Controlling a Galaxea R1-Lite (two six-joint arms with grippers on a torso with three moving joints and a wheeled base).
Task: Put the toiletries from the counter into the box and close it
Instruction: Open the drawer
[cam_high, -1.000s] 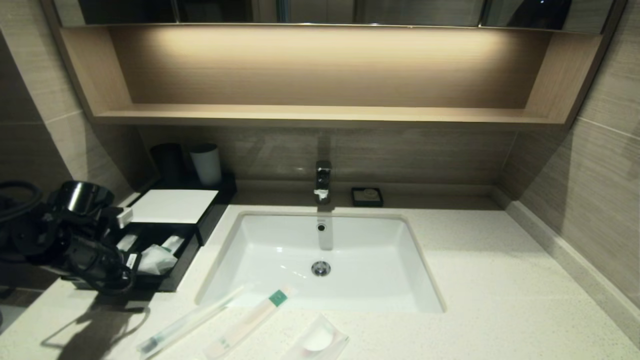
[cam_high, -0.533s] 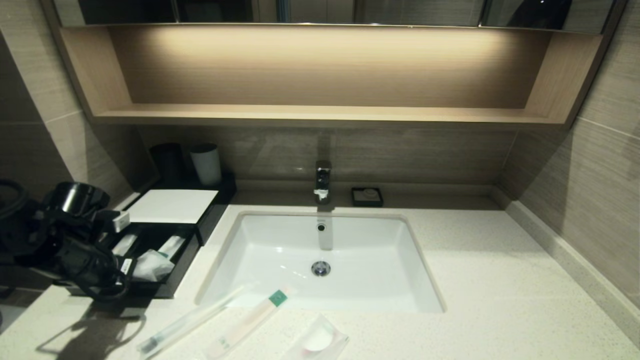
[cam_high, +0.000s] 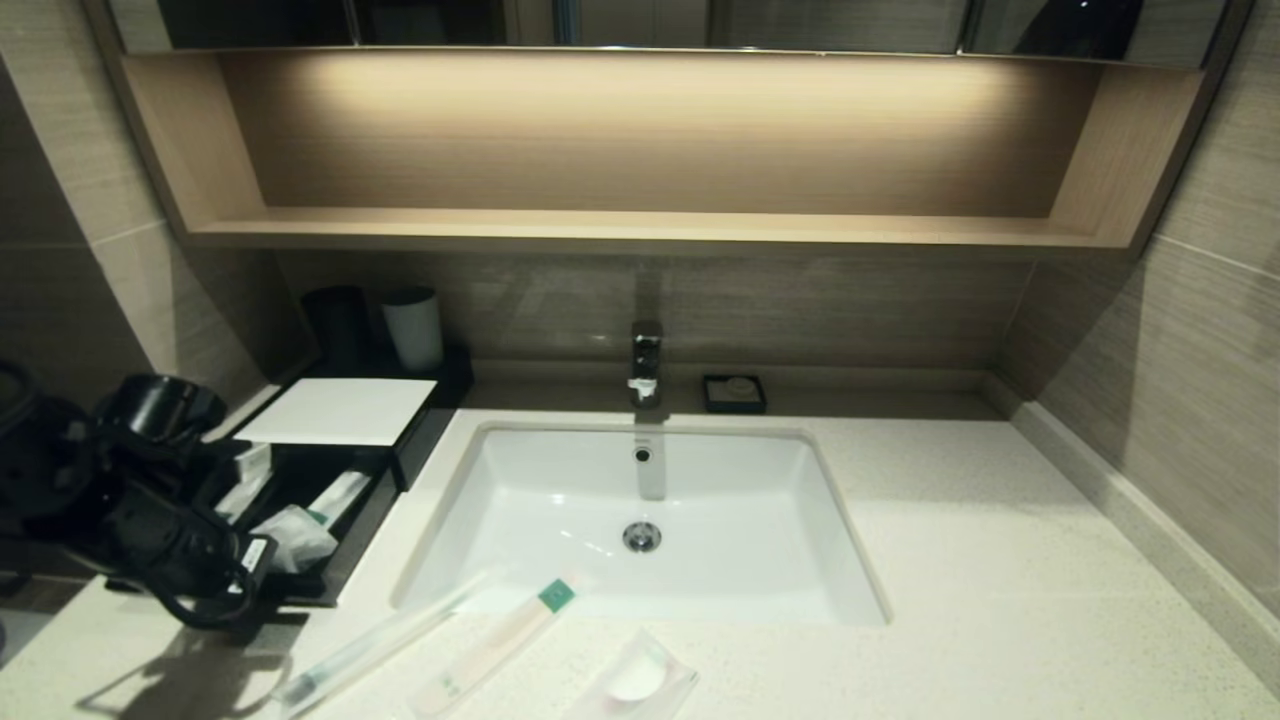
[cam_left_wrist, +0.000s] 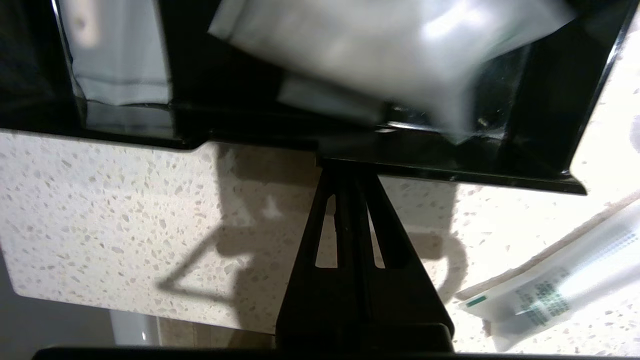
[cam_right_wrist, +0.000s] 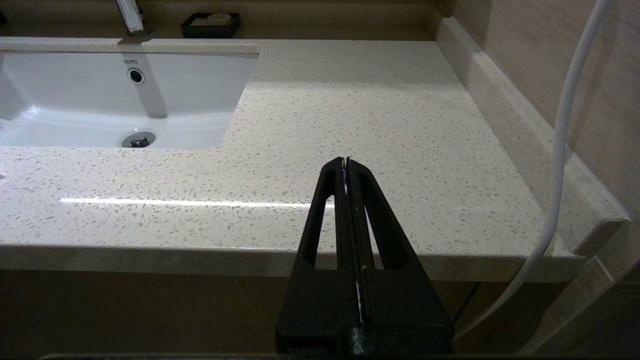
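Observation:
The black box (cam_high: 340, 412) with its white top stands at the counter's (cam_high: 950, 560) back left, its drawer tray (cam_high: 345, 545) pulled out and holding white packets (cam_left_wrist: 380, 45). Three toiletries lie on the counter in front of the sink: a clear sleeve with a dark end (cam_high: 370, 645), a whitish packet with a green end (cam_high: 500, 640) and a small square sachet (cam_high: 635, 682). My left arm (cam_high: 150, 500) is low beside the tray; the left gripper (cam_left_wrist: 347, 169) is shut, its tips against the tray's front wall (cam_left_wrist: 475, 172), nothing between them. My right gripper (cam_right_wrist: 346, 161) is shut and empty at the counter's front right edge.
A white sink basin (cam_high: 640, 520) with a tap (cam_high: 646, 362) fills the counter's middle. A small black dish (cam_high: 734, 393) sits behind it. A black cup and a white cup (cam_high: 412, 328) stand behind the box. A wall ledge (cam_high: 1130, 510) bounds the right side.
My left arm has moved toward the counter's front. The drawer tray with its packets has slid a little farther out to the front left. The toiletries on the counter have not moved.

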